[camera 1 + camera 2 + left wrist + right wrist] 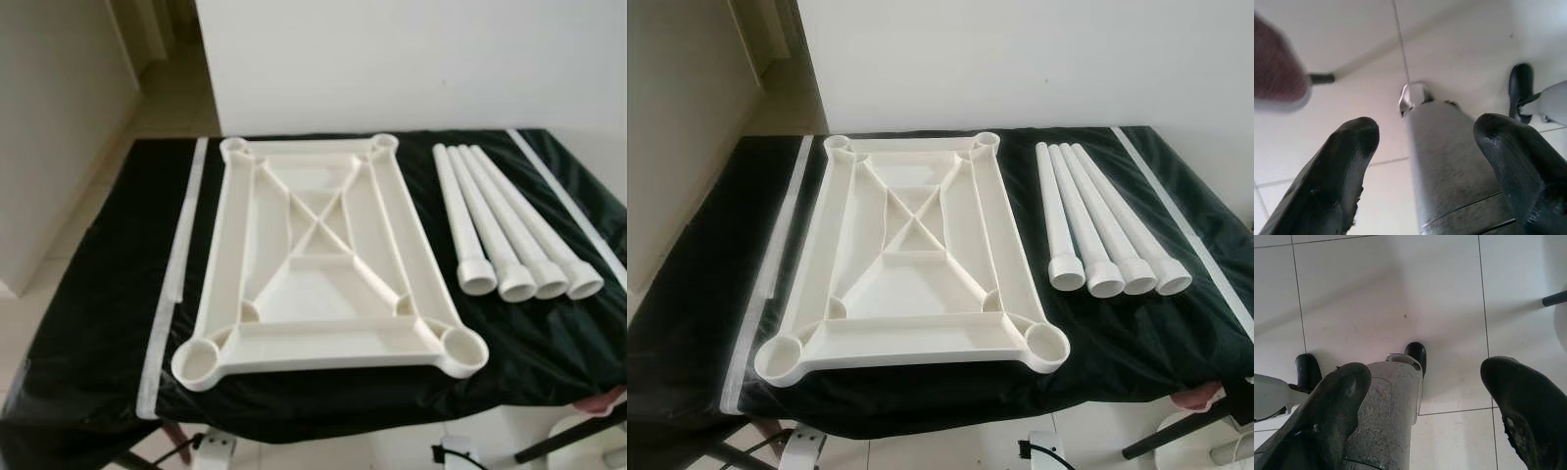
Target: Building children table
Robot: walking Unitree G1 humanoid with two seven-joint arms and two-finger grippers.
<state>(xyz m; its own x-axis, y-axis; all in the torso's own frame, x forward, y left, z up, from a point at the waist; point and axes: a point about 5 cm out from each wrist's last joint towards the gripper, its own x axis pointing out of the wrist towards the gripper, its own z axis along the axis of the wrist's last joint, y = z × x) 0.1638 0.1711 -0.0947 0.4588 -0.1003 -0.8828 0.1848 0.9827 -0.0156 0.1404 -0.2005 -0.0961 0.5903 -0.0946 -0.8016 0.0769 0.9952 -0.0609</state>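
A white plastic table top lies upside down on a table draped in black cloth, with round leg sockets at its corners. To its right, several white table legs lie side by side, open ends toward me. Both arms hang down by my body. In the left wrist view my left gripper is open over the tiled floor, with my silver leg between its fingers' line of sight. In the right wrist view my right gripper is likewise open above the floor tiles, holding nothing.
White tape strips run along the cloth's left and right sides. A white wall stands behind the table, and a passage opens at the back left. A cable lies and a dark table leg stands on the floor by the table's near right corner.
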